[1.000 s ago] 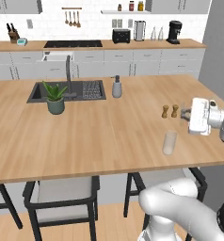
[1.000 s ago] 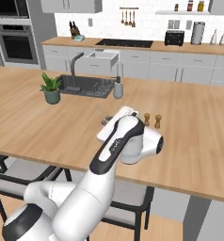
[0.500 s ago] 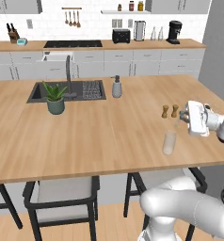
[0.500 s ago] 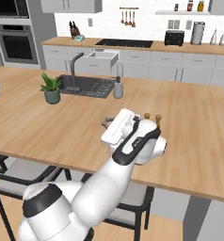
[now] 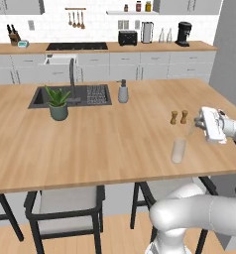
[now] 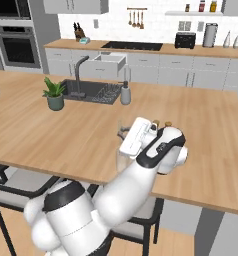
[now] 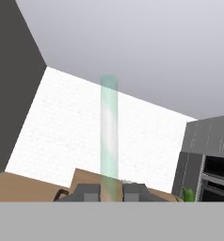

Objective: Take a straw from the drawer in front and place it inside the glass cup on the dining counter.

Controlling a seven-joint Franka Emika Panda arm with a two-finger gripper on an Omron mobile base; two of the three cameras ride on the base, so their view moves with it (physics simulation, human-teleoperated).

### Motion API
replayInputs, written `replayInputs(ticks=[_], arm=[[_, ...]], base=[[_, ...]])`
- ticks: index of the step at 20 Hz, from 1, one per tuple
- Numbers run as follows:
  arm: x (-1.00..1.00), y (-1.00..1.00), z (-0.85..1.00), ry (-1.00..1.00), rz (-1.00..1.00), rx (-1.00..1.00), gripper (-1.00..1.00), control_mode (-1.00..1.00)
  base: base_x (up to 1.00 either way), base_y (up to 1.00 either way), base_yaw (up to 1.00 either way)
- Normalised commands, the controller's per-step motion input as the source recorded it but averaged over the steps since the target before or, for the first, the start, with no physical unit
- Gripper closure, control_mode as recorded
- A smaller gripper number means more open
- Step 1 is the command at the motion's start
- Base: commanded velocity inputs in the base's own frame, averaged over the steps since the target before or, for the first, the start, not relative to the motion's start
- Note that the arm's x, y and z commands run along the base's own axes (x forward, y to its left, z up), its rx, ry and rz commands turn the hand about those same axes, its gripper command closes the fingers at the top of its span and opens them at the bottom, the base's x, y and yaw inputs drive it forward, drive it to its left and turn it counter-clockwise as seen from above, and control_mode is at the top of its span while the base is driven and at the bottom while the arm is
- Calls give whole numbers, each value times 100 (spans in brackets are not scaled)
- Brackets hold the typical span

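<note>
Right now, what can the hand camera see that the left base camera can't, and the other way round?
Hand view: the straw up close, pinched between the shut finger tips and pointing away from the camera, with the ceiling, a white wall and dark ovens behind.
Left base view: the glass cup standing on the dining counter, two brown shakers, the sink and a soap pump.
Both: the potted plant and the gripper; in the left base view the gripper sits to the right of the cup.

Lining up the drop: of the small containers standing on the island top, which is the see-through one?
The glass cup, alone near the front edge. The two brown shakers and the grey soap pump bottle are opaque.
</note>
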Motion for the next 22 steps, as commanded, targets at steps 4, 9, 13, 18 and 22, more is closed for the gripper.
replayInputs(ticks=[4, 9, 13, 18, 22], arm=[[4, 0, -24, 0, 0, -4, 100, -100], [22, 4, -34, 0, 0, -6, 100, -100], [27, 0, -13, 3, 0, 0, 100, -100], [33, 0, -11, 7, 0, 0, 100, -100], [28, 0, -22, 6, 0, 0, 100, -100]], base=[[0, 0, 0], [0, 0, 0], [0, 0, 0], [0, 0, 0], [0, 0, 0]])
